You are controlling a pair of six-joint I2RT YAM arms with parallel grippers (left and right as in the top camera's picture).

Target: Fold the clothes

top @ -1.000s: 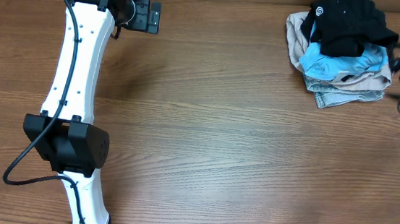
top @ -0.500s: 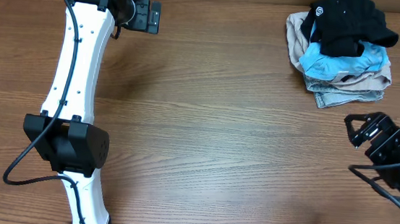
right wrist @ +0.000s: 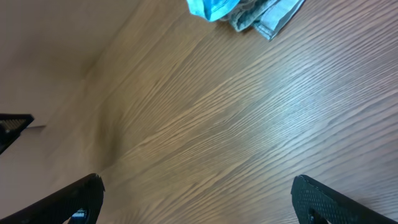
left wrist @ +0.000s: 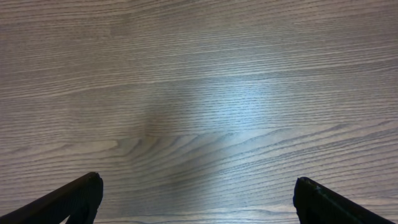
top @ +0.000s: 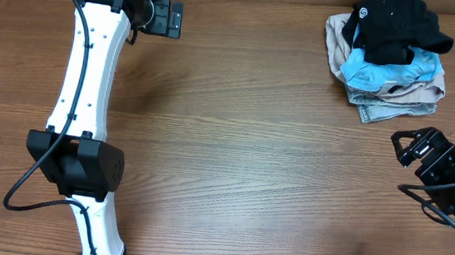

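Note:
The clothes [top: 393,26], a limp black garment with a small round white logo, lie bunched on top of a pile at the table's far right corner. My right gripper [top: 411,148] hovers open over bare wood in front of that pile, apart from it. In the right wrist view its fingertips [right wrist: 87,190] stand wide with nothing between them, and the black garment is out of frame. My left gripper [top: 171,18] is at the far left of the table, open, with only bare wood between its fingertips [left wrist: 87,190] in the left wrist view.
Under the black garment lie a light blue shirt [top: 381,72] and folded beige garments [top: 399,97]; their edges show at the top of the right wrist view as blue cloth [right wrist: 211,7]. The left arm's white links [top: 82,90] stretch along the table's left side.
My right arm has swung from beside the pile at the far right edge toward the front, and its gripper now sits over bare wood. The left arm has not moved.

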